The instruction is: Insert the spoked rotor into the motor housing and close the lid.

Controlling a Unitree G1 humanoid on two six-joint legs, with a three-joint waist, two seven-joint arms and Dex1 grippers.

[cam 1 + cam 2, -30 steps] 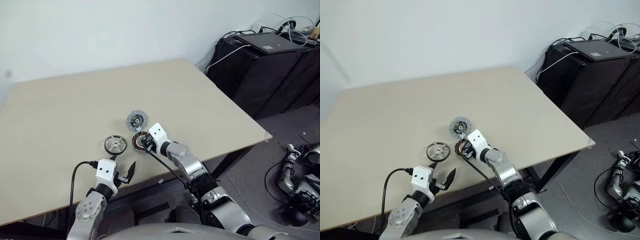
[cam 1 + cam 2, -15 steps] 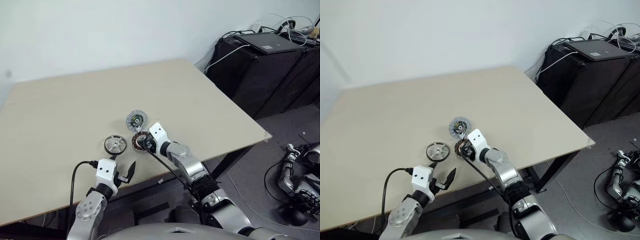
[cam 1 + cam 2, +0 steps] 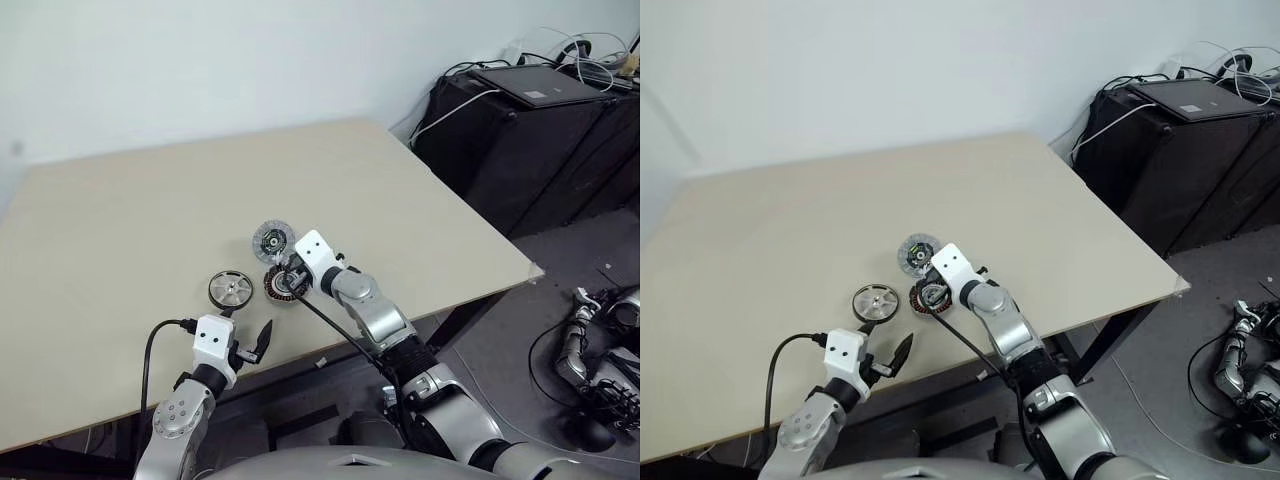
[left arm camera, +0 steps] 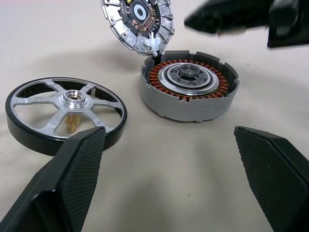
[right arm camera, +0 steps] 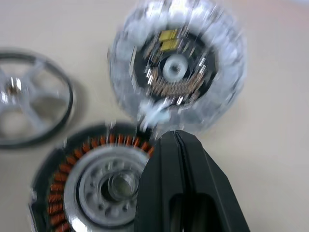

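Note:
The spoked rotor [image 3: 231,289], silver with a dark rim, lies flat on the table. To its right sits the motor housing [image 3: 279,285], its copper windings facing up [image 4: 189,84]. The lid [image 4: 137,21] leans tilted against the housing's far rim, showing a dark hub. My right gripper [image 5: 176,138] is shut with nothing in it, its tip over the housing's rim just below the lid [image 5: 176,67]. My left gripper [image 4: 169,183] stands open near the table's front edge, a short way from the rotor [image 4: 65,113] and the housing, touching neither.
The beige table [image 3: 400,200] ends in a front edge just under my left hand. A black cabinet [image 3: 520,150] with a laptop stands to the right, past the table's corner. Cables and equipment [image 3: 600,350] lie on the floor there.
My right hand has risen a little toward the lid and rolled at the wrist, and its fingers have shut. The left arm and the three parts have stayed put.

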